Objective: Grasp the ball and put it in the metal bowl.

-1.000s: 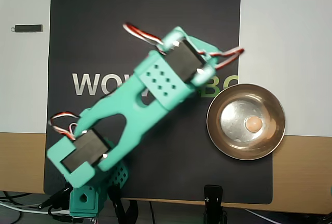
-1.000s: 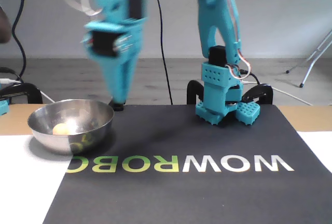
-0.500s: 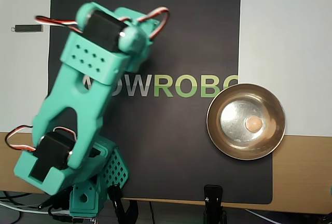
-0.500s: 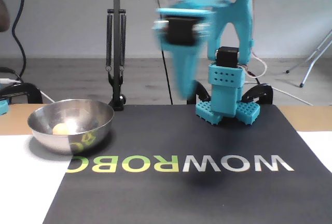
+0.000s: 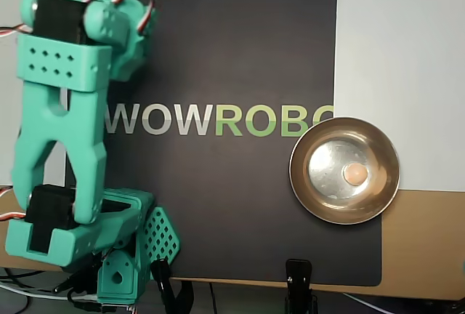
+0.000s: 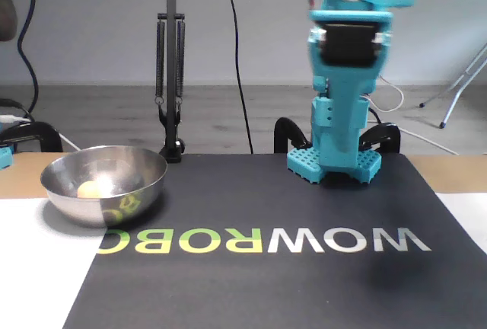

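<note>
Black matting (image 6: 251, 283) fills the near ground in the fixed view, with the printed word WOWROBO (image 6: 262, 241) running across it upside down, the letters white at the right and turning yellow-green toward the left. White sheets lie beside the mat at both near corners, and bare wooden table (image 5: 425, 241) shows past them.

At the left of the fixed view, across the mat's edge, sits the metal bowl (image 6: 144, 179). The ball (image 6: 89, 189) lies inside it, on the bottom near the centre, touching nothing else. From overhead the bowl (image 5: 301, 183) sits at the right edge of the mat, straddling mat, white sheet and wood, and the ball (image 5: 354, 175) rests a little right of the bowl's centre on the shiny bottom.

Farther back, the teal arm (image 6: 346, 78) stands on its perforated base (image 6: 335, 163) at the far right part of the mat — well apart from the bowl. From overhead the arm (image 5: 62, 110) stretches along the left edge of the mat, its upper end over the mat's corner. The gripper's fingertips are not clearly shown in either view, so whether it is spread or closed I cannot tell.

Behind the mat, black clamps (image 6: 377, 137) grip the table's far edge, and a dark lamp stand (image 6: 170, 62) with springs rises beyond the bowl — a grey floor and pale wall lie behind.
</note>
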